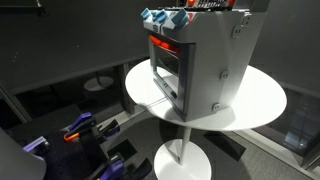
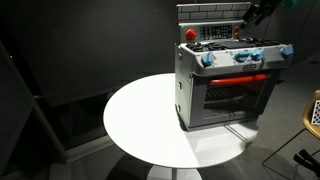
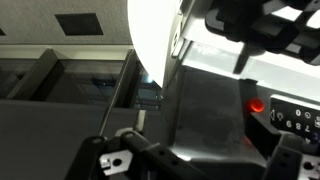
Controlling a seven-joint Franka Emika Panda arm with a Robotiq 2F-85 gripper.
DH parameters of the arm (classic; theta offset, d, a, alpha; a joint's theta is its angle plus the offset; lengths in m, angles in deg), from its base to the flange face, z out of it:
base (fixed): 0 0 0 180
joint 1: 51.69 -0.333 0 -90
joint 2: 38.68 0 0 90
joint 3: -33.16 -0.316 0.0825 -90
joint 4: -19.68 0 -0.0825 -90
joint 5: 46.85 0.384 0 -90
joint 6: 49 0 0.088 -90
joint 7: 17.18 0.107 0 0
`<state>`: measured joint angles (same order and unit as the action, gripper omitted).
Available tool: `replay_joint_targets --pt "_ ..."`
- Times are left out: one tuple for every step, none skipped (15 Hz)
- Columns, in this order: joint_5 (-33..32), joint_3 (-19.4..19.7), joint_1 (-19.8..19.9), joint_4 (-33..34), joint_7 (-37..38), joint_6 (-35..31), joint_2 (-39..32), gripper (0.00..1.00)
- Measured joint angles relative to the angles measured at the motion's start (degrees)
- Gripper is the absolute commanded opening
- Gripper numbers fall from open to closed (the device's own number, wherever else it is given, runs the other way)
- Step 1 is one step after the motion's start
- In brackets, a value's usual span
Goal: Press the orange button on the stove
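Stove (image 2: 225,85) on round white table (image 2: 140,120); end effector (image 2: 256,13) above back, open-or-closed unclear; panel markings (image 3: 296,117) partly readable.

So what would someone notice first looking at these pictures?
The grey toy stove, standing toward one edge of the round white table, bright against the dark room. Then its orange-red strip above the oven door and the blue knobs along the top edge.

Hand (image 2: 256,14) partly beyond the top edge, its finger spread indistinct.
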<state>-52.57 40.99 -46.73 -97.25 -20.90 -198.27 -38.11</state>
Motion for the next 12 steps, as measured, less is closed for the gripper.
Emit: replay_joint_targets --pt "-0.12 0.00 0.06 0.00 0.10 0.00 0.00 1.00" --pt "-0.18 0.00 0.07 0.00 0.13 0.00 0.00 1.00" --pt "-0.20 -0.01 0.07 0.00 0.13 0.00 0.00 1.00" --pt "-0.20 -0.02 0.07 0.00 0.13 0.06 0.00 1.00" --pt "-0.20 -0.07 0.07 0.00 0.13 0.19 0.00 1.00" --pt "-0.20 -0.13 0.07 0.00 0.13 0.46 0.00 1.00" --pt "-0.20 -0.20 0.06 0.00 0.13 0.80 0.00 1.00" --pt "-0.20 -0.29 0.06 0.00 0.13 1.06 0.00 1.00" --pt "-0.20 -0.37 0.06 0.00 0.13 1.24 0.00 1.00" --pt "-0.20 -0.44 0.06 0.00 0.13 1.29 -0.01 1.00" --pt "-0.20 -0.51 0.06 0.00 0.13 1.29 -0.01 1.00" --pt "-0.20 -0.56 0.06 0.00 0.13 1.29 -0.01 1.00"
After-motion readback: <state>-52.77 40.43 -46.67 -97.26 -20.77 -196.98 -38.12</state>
